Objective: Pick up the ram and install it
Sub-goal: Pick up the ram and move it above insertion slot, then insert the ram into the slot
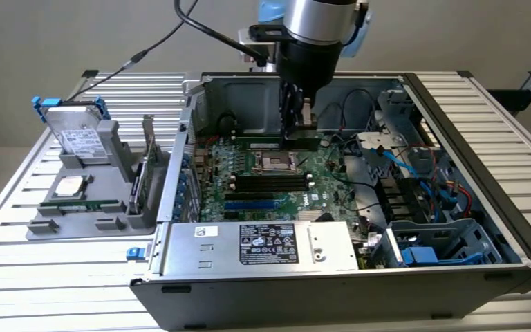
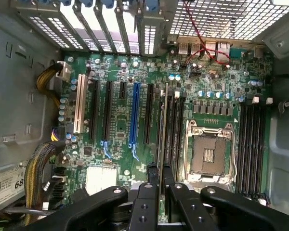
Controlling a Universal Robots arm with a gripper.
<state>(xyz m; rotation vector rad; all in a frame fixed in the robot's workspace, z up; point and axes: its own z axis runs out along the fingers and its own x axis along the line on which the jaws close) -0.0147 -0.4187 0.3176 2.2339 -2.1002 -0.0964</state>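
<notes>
The pincer [image 2: 160, 171] is clamped on the long, thin green circuit-board ram [image 2: 163, 130], held edge-on. In the exterior view it stands at 12 o'clock of the square silver processor socket [image 1: 275, 163].

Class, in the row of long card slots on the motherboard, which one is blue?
The blue slot, with black slots on either side. The rest are black, except one white slot at the row's end beside the yellow cables.

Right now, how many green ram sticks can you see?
2. One ram is gripped by the tool above the motherboard; another green stick lies in the grey holder at the exterior view's left. More may be hidden.
</notes>
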